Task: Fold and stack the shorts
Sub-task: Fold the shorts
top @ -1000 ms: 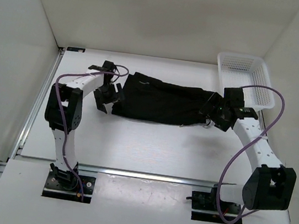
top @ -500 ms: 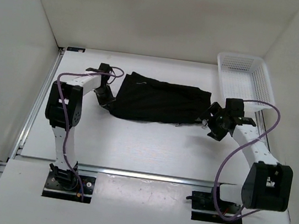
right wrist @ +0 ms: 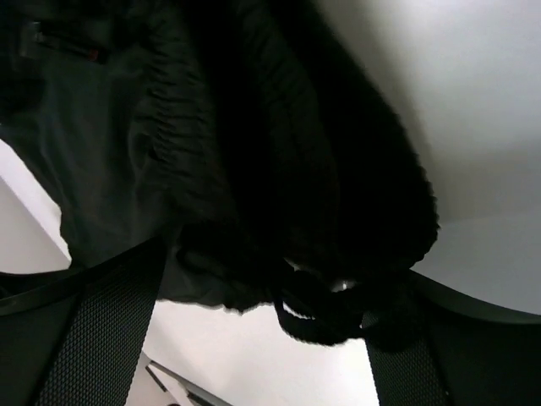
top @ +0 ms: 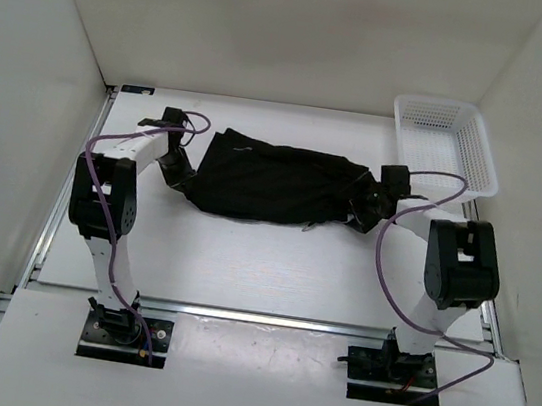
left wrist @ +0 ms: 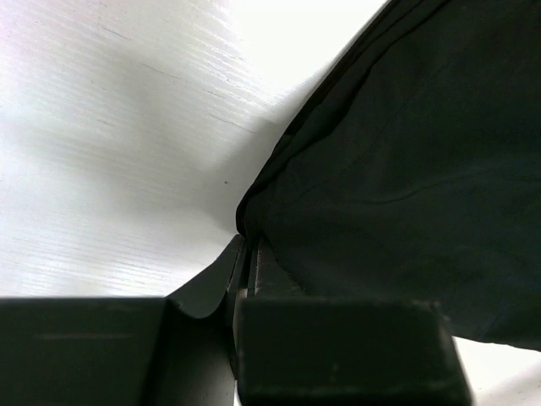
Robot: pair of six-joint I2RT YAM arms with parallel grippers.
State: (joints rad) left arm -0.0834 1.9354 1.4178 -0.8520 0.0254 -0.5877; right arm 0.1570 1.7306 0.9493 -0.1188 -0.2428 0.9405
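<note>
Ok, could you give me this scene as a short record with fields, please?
shorts: black, lying on the table, spread between both hands
left hand: shut on the left end
right hand: at the bunched waistband end, grip unclear
basket: white mesh, far right corner, apart from the shorts

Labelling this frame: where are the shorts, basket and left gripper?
shorts (top: 274, 178), top view, middle of fabric.
white mesh basket (top: 487, 153), top view, right rim.
left gripper (left wrist: 244, 256), left wrist view, between fingertips.
</note>
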